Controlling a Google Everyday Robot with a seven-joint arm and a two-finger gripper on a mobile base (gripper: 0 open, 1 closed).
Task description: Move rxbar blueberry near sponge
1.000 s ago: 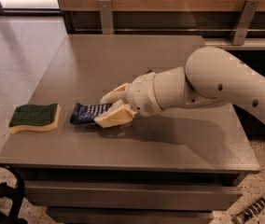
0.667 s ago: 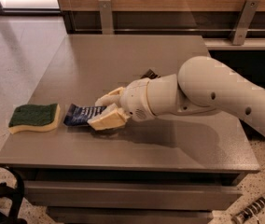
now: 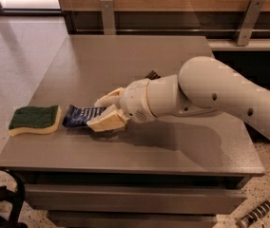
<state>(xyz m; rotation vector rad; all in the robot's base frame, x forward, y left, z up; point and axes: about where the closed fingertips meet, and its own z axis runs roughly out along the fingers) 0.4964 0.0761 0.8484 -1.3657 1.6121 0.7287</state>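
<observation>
Reaching in from the right edge of the view, the arm (image 3: 220,91) stretches low across the desk (image 3: 125,51), its thick cream upper link sloping down to a rounded wrist that points left. The hand (image 3: 101,112) sits just above the front-left part of the desk. Its two pale fingers (image 3: 107,121) lie one behind the other, opening around the right end of the bar (image 3: 79,116), which runs out leftwards from between them. The bar lies flat or nearly flat at the desk surface; I cannot tell whether it touches, though a shadow shows right under it. Its left end is just beside the sponge (image 3: 34,119), with a narrow gap between the two. The sponge lies flat near the front-left corner, green side up. The right part of the bar is hidden by the fingers, and its lettering cannot be read. The arm's far end is cut off by the right edge. Behind the wrist a small dark thing (image 3: 152,74) peeks out on the desk, mostly hidden, and I cannot tell what it is. At the lower left a black curved shape (image 3: 4,198) is cut off by the edge. At the lower right a metal piece (image 3: 262,212) lies on the speckled floor (image 3: 21,46), also partly cut off.
</observation>
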